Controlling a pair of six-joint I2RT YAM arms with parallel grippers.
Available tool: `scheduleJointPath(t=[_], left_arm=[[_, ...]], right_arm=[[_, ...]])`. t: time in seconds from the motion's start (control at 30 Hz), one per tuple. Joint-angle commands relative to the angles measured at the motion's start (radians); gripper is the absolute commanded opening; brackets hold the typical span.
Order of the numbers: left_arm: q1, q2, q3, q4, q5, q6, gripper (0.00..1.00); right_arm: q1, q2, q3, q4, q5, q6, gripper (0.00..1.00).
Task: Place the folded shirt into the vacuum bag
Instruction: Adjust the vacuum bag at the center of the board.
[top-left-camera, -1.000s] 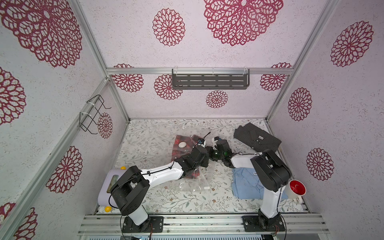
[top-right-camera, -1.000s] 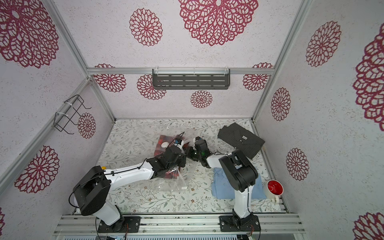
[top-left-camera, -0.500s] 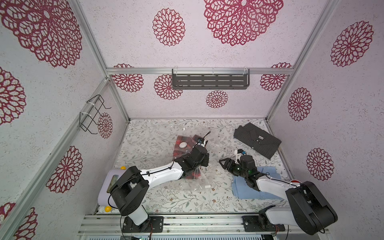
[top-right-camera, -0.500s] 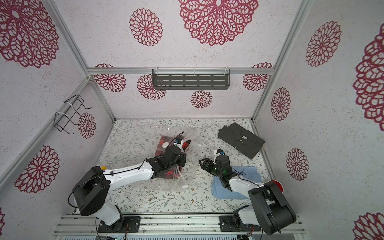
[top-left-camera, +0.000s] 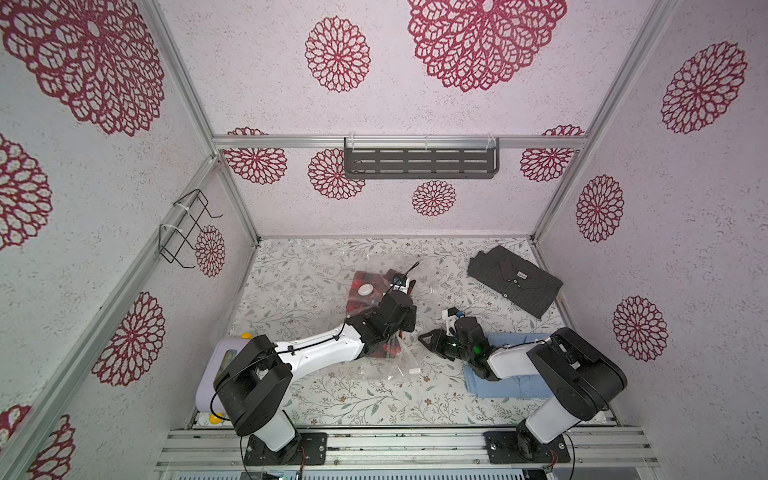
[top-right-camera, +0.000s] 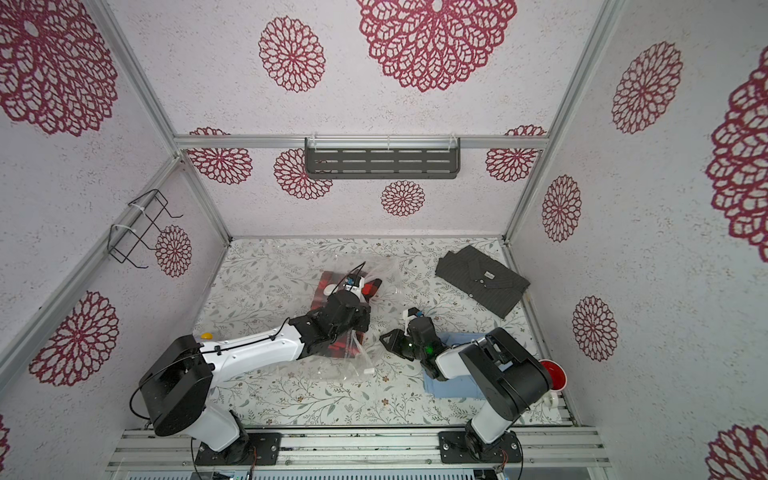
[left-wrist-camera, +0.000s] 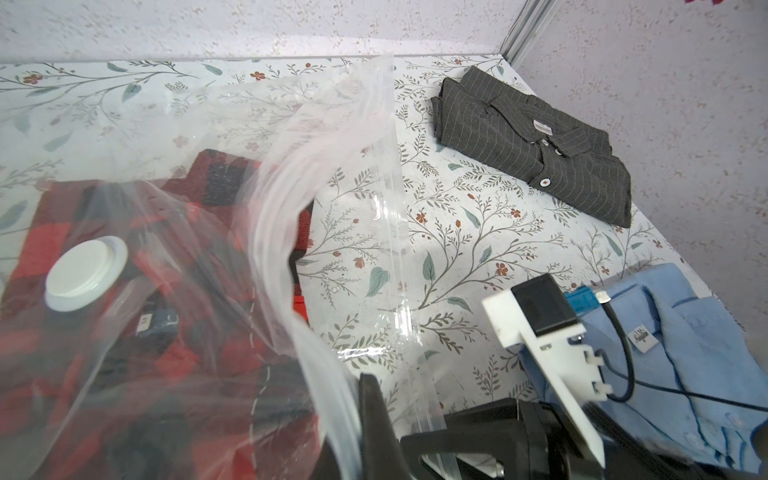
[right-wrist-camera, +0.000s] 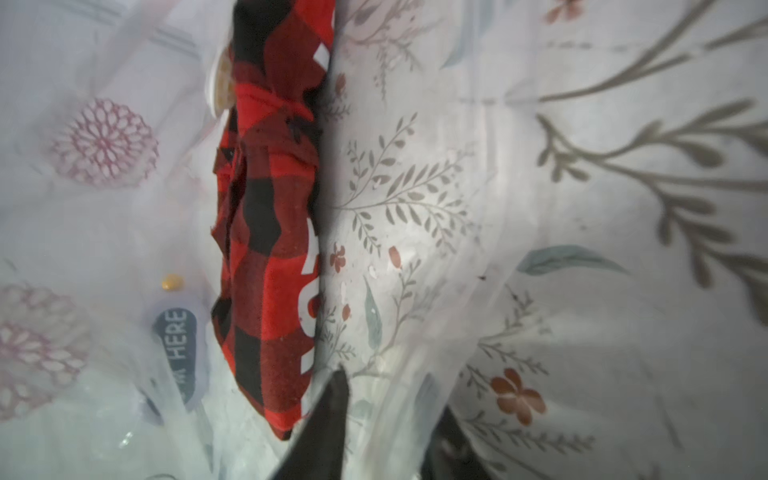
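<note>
Looking by left wrist view, I see left gripper (left-wrist-camera: 357, 415) clamped on bag (left-wrist-camera: 291, 166), red shirt (left-wrist-camera: 83, 199) inside it; top views hide that grip. Right gripper (top-left-camera: 430, 340), partly open, I cannot tell if closing, came nearer.

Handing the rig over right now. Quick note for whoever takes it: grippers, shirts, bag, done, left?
Left gripper: shut on the vacuum bag top film, lifting the mouth.
Right gripper: at the mouth, film between its fingers; not clamped on it, whether closing unclear.
Red plaid shirt: inside the bag, beneath the valve.
Grey striped shirt and blue shirt: outside, blue one under the right arm.
Done: one shirt bagged. Left: probably the other two, if wanted.
</note>
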Motion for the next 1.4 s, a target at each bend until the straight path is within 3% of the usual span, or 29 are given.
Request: scheduleJointPath(t=[0.0,0.27,0.57,0.77,0.97,1.37], left_arm=[[-0.001,-0.043,0.0,0.004,-0.058,0.038,0.0],[0.097,-0.096,0.227,-0.187,-0.093,0.078,0.0],[0.248,-0.173,0.485,-0.397,0.039,0.13,0.0],[0.322,-0.232,0.542,-0.471,0.065,0.169,0.0],[0.389,-0.282,0.534,-0.491,0.068,0.179,0.0],[0.422,-0.218,0.644,-0.529,0.128,0.183,0.0]], right_arm=[[0.0,-0.028,0.079,0.006,0.009,-0.007,0.0],[0.014,-0.12,0.338,-0.25,0.003,-0.099,0.0],[0.035,-0.146,0.626,-0.429,-0.005,-0.133,0.0],[0.048,-0.121,0.756,-0.5,-0.004,-0.152,0.0],[0.048,-0.089,1.024,-0.7,0.011,-0.232,0.0],[0.032,-0.043,1.255,-0.856,0.004,-0.289,0.0]])
